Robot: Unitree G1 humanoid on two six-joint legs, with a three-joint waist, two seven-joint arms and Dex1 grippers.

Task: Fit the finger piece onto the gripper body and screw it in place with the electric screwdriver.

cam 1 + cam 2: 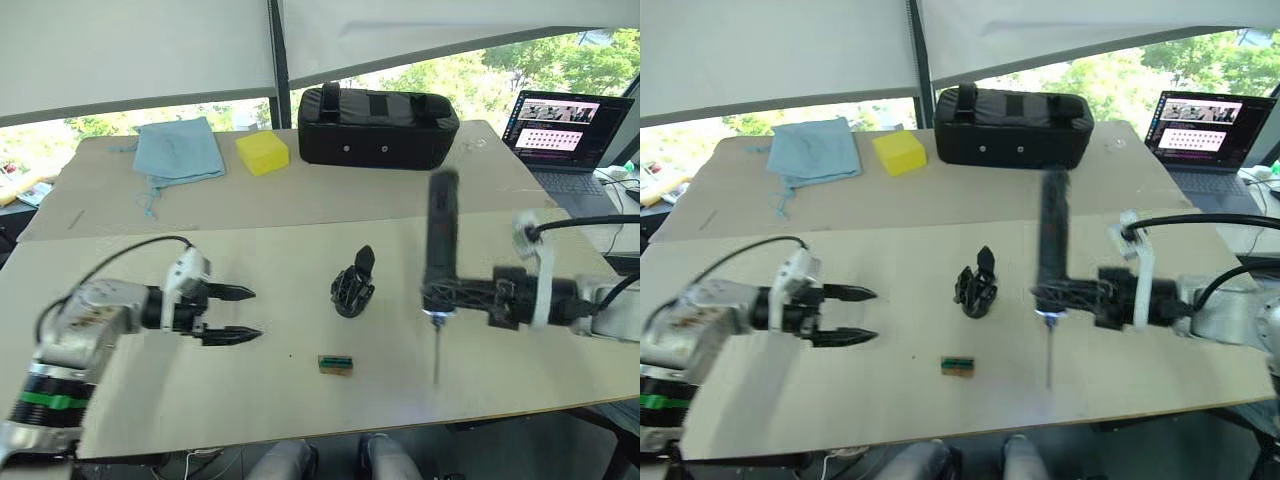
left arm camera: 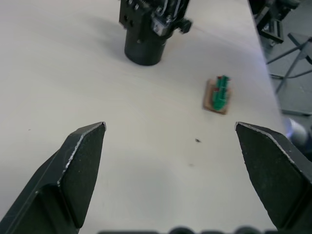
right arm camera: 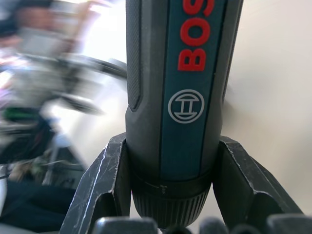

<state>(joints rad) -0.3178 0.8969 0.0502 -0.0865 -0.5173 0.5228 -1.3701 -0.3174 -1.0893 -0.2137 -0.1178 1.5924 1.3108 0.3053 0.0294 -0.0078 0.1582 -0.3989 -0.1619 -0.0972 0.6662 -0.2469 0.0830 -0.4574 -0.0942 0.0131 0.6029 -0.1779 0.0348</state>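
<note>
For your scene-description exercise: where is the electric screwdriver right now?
The electric screwdriver stands upright, bit down, clamped in the right gripper above the table's right side, right of the gripper body.

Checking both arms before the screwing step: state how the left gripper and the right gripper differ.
The left gripper is open and empty; the right gripper is shut on the electric screwdriver, held upright with its bit pointing down. The left gripper sits left of the gripper body; the right gripper sits right of it. Both hover above the table.
</note>
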